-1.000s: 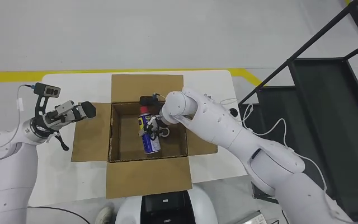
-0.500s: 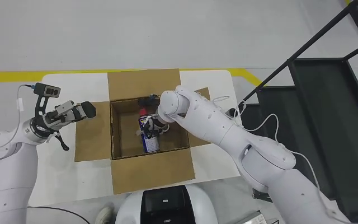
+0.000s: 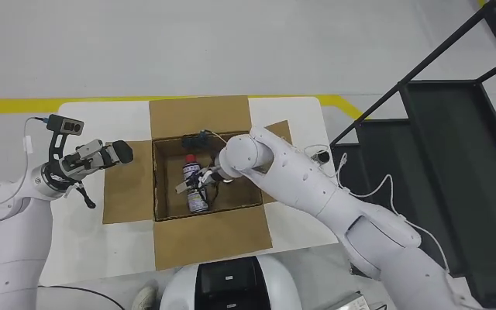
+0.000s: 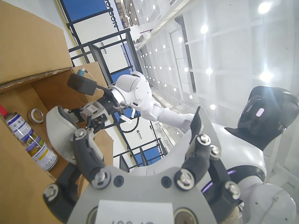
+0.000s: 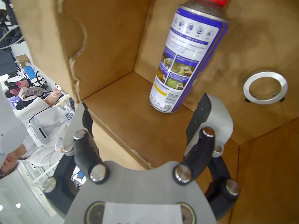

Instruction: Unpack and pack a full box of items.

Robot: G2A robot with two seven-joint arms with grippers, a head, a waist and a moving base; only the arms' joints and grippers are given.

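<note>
An open cardboard box (image 3: 172,223) sits mid-table. On its floor lies a blue-and-white spray can (image 3: 194,192) with a red cap, and a metal ring (image 5: 265,86) rests beside it. My right gripper (image 3: 206,180) is down inside the box just beside the can, open. In the right wrist view, the right gripper (image 5: 143,108) has nothing between its fingers, and the can (image 5: 186,59) is a short way ahead. My left gripper (image 3: 124,151) hangs open over the box's left flap; the left wrist view shows it (image 4: 127,120) with the can (image 4: 30,138) beyond.
The box's four flaps are folded outward, and the right flap (image 3: 280,132) lies beneath my right arm. White table (image 3: 93,248) shows around the box. A dark metal stair frame (image 3: 434,108) stands to the right of the table.
The box has shifted and its flaps have moved. The spray can now lies further left in the box, with my right gripper beside it. The left arm has stayed still.
</note>
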